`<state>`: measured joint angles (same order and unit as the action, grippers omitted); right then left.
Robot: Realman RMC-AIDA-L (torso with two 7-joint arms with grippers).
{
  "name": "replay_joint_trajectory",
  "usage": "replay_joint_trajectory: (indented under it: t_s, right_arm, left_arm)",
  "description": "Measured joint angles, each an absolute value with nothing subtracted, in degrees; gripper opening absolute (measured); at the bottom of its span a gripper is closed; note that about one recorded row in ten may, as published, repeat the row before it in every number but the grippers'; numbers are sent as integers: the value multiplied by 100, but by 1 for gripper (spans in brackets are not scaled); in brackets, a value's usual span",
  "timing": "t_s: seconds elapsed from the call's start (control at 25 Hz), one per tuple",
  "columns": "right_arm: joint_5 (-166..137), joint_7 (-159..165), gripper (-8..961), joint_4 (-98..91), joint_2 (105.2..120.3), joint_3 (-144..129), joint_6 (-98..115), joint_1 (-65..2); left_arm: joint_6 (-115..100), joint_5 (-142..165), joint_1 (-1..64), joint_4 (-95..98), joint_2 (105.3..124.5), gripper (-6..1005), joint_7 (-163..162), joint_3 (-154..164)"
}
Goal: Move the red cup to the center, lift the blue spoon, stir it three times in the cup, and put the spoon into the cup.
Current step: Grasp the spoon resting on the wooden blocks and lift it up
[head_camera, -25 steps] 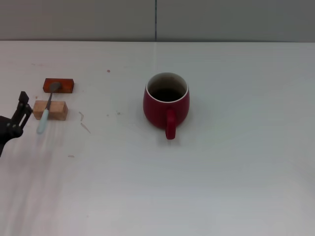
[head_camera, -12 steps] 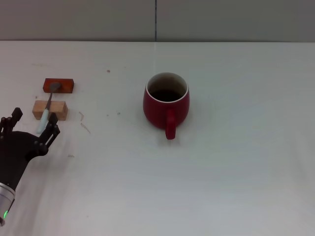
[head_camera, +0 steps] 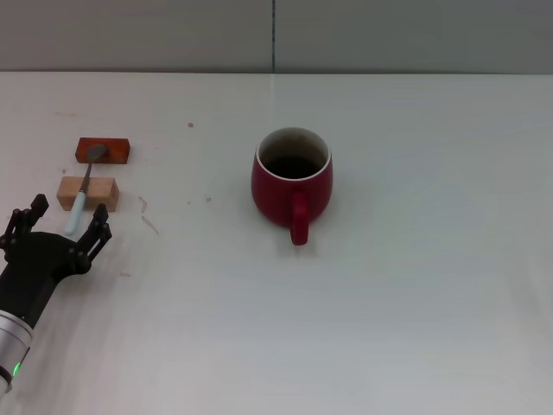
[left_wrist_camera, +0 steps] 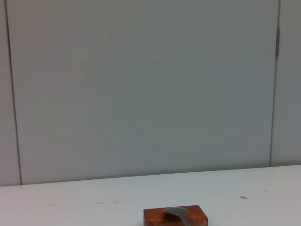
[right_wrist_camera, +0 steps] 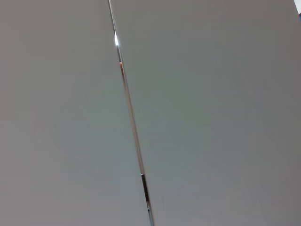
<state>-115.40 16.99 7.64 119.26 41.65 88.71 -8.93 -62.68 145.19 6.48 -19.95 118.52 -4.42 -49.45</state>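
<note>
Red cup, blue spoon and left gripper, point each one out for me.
red cup (head_camera: pixel 291 186): head view, front of body.
blue spoon (head_camera: pixel 78 210): head view, pale handle.
left gripper (head_camera: pixel 60 219): head view, between open fingertips.

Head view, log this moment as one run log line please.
left gripper: open, fingers on either side of the blue spoon | spoon: propped on two blocks | red cup: centered, empty-handed | right gripper: out of view

White table (head_camera: pixel 415 303), red cup (head_camera: pixel 292 184) at centre, orange block (head_camera: pixel 103 150), wooden block (head_camera: pixel 86 193) at left
</note>
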Motion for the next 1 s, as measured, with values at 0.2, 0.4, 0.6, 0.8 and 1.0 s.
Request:
replay_joint_trajectory:
  t_s: [0.2,0.4,0.6,0.8,1.0]
  right_arm:
    - [-11539,1702,843,770,11926,4169,8871,-901]
    - [-11540,1704,843,777,11920,4166,8871,-915]
    - [-11544,1705,843,780,11918,4166,8872,-916]
    - [-11558,1705,843,774,11918,4166,8874,-914]
    - [-11569,1705,843,776,11917,4166,8880,-914]
  left_arm:
    - [-6266,14514,680,-1913,11868,818,-440,-4942]
    - [-6262,14511,705,-1875,11869,814,-439,-4922]
    - [-6246,14510,721,-1875,11867,810,-439,-4901]
    - [-6185,14510,747,-1872,11865,806,-439,-4895]
    - [-6119,14510,750,-1879,11869,802,-439,-4921]
